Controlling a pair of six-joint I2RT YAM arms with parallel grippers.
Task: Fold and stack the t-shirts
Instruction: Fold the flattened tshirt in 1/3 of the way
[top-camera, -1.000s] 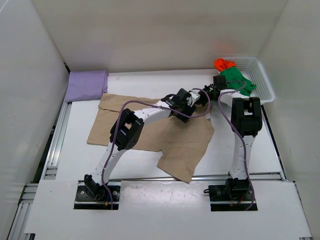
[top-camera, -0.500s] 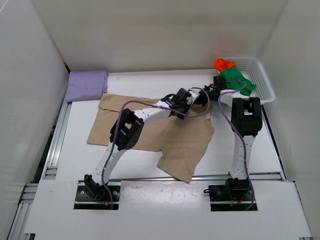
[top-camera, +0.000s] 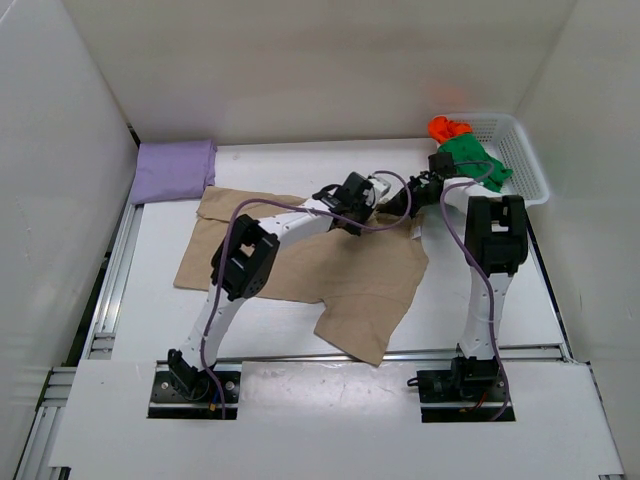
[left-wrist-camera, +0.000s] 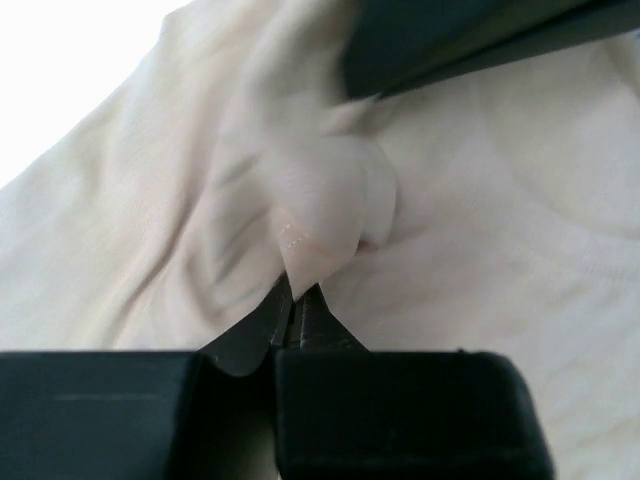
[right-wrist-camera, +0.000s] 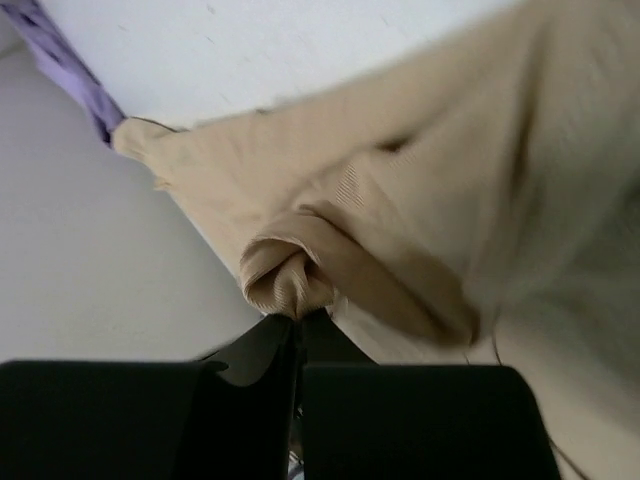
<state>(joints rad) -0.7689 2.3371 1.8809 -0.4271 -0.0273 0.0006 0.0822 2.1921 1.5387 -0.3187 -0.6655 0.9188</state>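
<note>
Risk: beige t-shirt (top-camera: 300, 250), spread across the counter (top-camera: 150, 310), is big and limp, so a lift likely drags the near sleeve and bunches it. Left gripper (left-wrist-camera: 295, 302) and right gripper (right-wrist-camera: 298, 318) are both clamped shut on small pinches at its far-right edge, close together; arms could clash, thin bites could slip. Room: bare counter left and near; lilac t-shirt (top-camera: 173, 170) at far-left corner, basket (top-camera: 525, 150) with green t-shirt (top-camera: 475, 160) far right, walls close.

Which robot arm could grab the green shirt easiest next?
Probably right. The right gripper is closest to the green shirt hanging over the white basket. But both it and the left gripper are pinching the tan shirt now.
</note>
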